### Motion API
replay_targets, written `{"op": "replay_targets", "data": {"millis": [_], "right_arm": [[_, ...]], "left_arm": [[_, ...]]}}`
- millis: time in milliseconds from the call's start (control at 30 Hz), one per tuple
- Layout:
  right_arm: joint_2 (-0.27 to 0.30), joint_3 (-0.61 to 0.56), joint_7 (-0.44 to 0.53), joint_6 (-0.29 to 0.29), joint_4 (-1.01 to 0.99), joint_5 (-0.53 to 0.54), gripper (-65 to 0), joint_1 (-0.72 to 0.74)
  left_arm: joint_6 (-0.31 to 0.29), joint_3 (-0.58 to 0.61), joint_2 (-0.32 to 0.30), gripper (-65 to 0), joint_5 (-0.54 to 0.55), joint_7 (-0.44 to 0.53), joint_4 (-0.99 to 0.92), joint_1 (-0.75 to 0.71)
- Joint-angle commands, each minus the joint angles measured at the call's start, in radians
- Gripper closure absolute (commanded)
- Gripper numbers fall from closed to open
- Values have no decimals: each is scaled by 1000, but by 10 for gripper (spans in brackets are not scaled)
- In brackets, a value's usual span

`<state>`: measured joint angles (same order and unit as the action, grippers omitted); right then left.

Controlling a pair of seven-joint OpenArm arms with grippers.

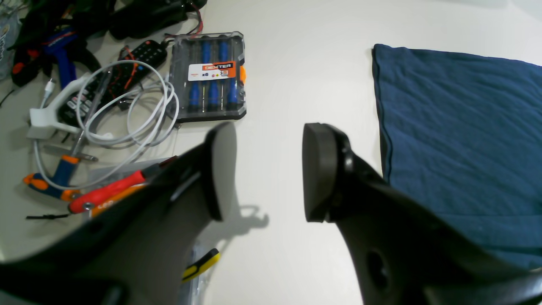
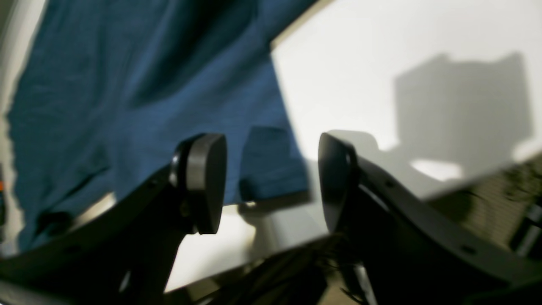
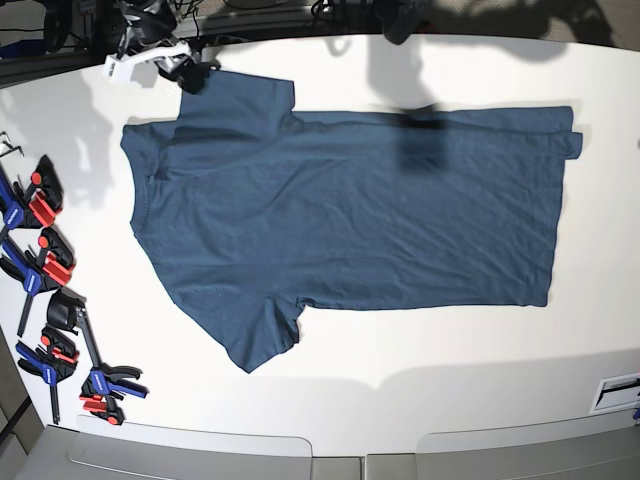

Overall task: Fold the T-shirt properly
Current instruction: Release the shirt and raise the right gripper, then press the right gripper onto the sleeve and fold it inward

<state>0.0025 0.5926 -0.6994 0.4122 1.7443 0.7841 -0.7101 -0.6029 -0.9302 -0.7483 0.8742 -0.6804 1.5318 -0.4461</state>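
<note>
Left gripper (image 1: pixel 269 171): released, jaws standing partly open with bare table (image 1: pixel 296 63) between them. It hovers just beside the shirt's edge and grasps nothing.

Right gripper (image 2: pixel 271 182): released too, jaws wide. In its own view a small turned-over corner of cloth shows between the pads, but the picture is blurred, so you cannot tell whether it touches.

Shirt (image 3: pixel 350 220): 1 dark teal-blue T-shirt, spread flat in the middle of the white table. In the base view the neck points left and the hem right; 1 sleeve reaches toward the far edge, the other toward the near edge.

Shirt surface: mostly smooth with soft wrinkles. The far hem corner is slightly turned over.

Step in hand: judging by the flat, unfolded cloth, folding has not begun; you are lining up the right gripper for a first grasp.

How to do it well: bring each gripper down over an edge so the pads pinch both layers, not only the top 1. Grasp at matching points so the fold line runs straight. Lift only enough to clear the table, and carry both sides across at the same pace.

Clutter: tools (image 1: pixel 101 127) lie beside the left gripper, and clamps (image 3: pixel 45 290) at the table's left edge in the base view. Keep the cloth away from them.
</note>
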Motion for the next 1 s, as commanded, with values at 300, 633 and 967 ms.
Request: {"op": "replay_targets", "data": {"millis": [300,633,967], "right_arm": [[6,-91,-4,3,-3,2,-254,-5],[6,-91,3,82,2,87,0,0],[6,-91,12,214,8,124,0,209]], "left_arm": [[1,-12,-31,-237,17,30,15,0],[1,-12,-31,-237,17,31,15,0],[1,-11,-31,-237,17,31,15,0]]}}
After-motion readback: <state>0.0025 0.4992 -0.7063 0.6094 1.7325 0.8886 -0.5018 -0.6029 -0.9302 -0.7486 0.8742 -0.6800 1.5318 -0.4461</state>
